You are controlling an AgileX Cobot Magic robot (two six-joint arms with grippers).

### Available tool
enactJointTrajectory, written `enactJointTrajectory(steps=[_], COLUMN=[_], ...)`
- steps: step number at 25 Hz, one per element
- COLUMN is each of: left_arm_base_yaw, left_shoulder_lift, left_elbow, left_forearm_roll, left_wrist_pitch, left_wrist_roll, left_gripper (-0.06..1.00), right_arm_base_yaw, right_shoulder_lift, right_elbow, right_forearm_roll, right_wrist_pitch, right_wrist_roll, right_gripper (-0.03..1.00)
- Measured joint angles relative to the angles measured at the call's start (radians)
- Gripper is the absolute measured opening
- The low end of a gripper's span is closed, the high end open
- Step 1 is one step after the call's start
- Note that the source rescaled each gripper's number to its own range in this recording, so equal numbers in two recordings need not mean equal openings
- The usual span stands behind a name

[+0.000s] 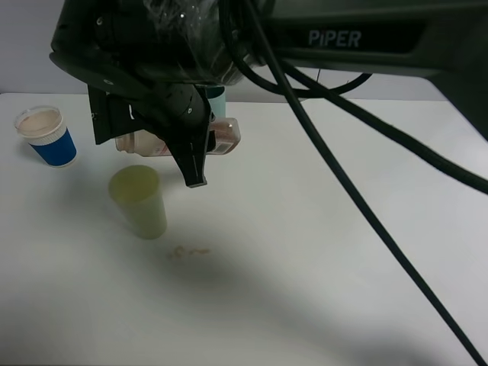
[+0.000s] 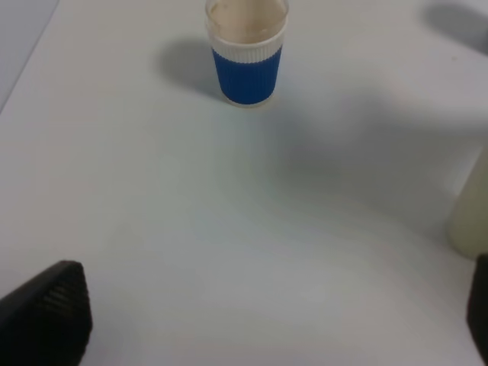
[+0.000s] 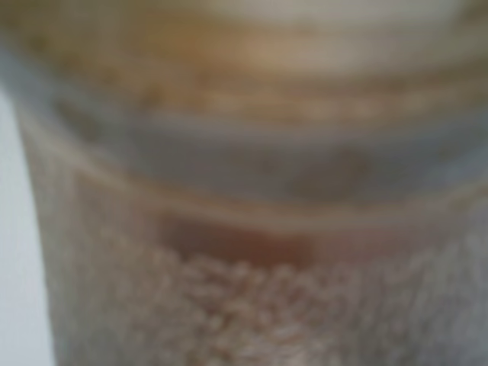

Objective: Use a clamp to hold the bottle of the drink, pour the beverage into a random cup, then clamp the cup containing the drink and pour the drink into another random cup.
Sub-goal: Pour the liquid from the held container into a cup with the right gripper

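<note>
Right gripper: the black 2-fingered right gripper (image 1: 187,152), wrapped in clear film, hangs over the left half of the table on a black arm (image 1: 358,38) lettered PIPER. It is clamped on the bottle.
Bottle: the small clear plastic bottle (image 1: 141,142) with a white and pink-red label lies on its side in that grip, neck towards the left of the high view. It is above and just behind the yellow-green tumbler. In the right wrist view the bottle (image 3: 244,152) fills the picture, blurred.
Beverage: thin brown beverage (image 3: 236,245) with pale foam shows through the bottle wall.
Yellow-green tumbler: the tall pale yellow-green tumbler (image 1: 139,202) stands upright on the table, below the bottle's neck. What it contains cannot be told. Its side shows at the edge of the left wrist view (image 2: 469,206).
Blue paper cup: the short blue paper cup (image 1: 49,141) with a white rim band and beige inside stands upright, well apart from the tumbler, near the table's far left. It also shows in the left wrist view (image 2: 245,65).
Left gripper: the left gripper (image 2: 263,320) has its jaws spread wide over bare table, with nothing between them.
Teal tumbler: a sliver of a darker teal tumbler (image 1: 218,97) shows behind the gripper.
Brown drips: small brown drips (image 1: 187,250) lie on the white table (image 1: 320,290), just beside the yellow-green tumbler.
Cables: black cables (image 1: 343,183) cross the foreground.
</note>
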Motion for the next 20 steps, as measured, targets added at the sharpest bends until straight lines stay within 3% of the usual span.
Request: enactJointTrajectory(steps=[20], left_arm_base_yaw=[0.0], left_shoulder_lift=[0.0], left_elbow=[0.0], left_forearm_roll=[0.0], left_wrist_pitch=[0.0], left_wrist_roll=[0.0], left_gripper=[1.0], right_arm_base_yaw=[0.0], right_shoulder_lift=[0.0], right_elbow=[0.001], right_forearm_roll=[-0.104], right_wrist_pitch=[0.0], right_wrist_roll=[0.0], right_gripper=[0.01])
